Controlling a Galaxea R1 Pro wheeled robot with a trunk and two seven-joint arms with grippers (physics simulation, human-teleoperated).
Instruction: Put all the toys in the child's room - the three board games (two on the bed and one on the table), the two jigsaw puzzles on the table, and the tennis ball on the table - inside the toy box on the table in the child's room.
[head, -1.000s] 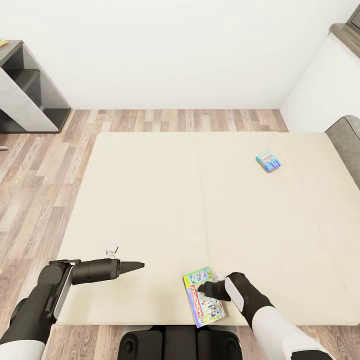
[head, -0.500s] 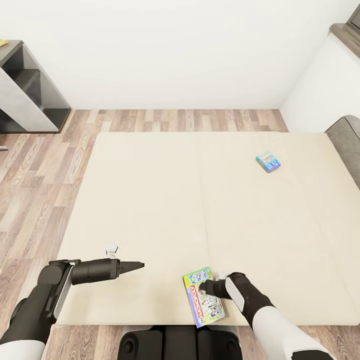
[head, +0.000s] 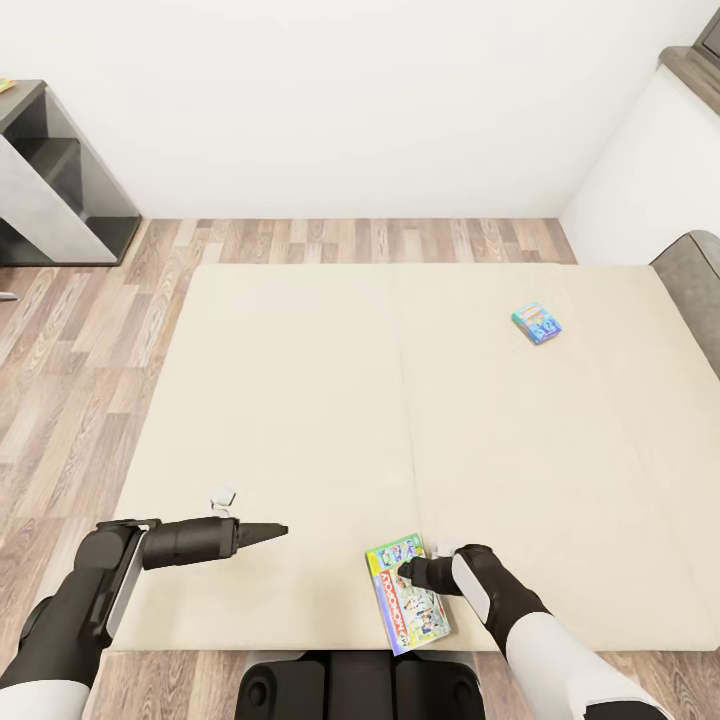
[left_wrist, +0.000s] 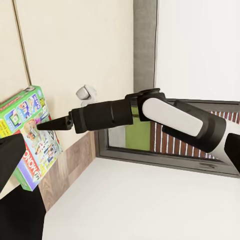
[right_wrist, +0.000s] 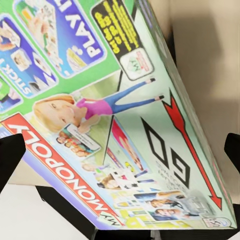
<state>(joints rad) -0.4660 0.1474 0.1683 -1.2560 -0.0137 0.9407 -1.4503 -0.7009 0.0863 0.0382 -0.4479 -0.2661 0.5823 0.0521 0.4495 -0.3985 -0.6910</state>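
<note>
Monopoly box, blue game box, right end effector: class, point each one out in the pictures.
Monopoly box (head: 407, 594): head view, middle of its lid.
Blue game box (head: 537, 323): head view, centre of its top face.
Right end effector (head: 408, 574): head view, between its fingertips, over the Monopoly box.

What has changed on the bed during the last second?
Very little. The right gripper shifted slightly over the Monopoly board game, with its fingers either side of the box; a grasp cannot be confirmed. The game, the small blue board game, the left gripper and the bed stayed in place.
</note>
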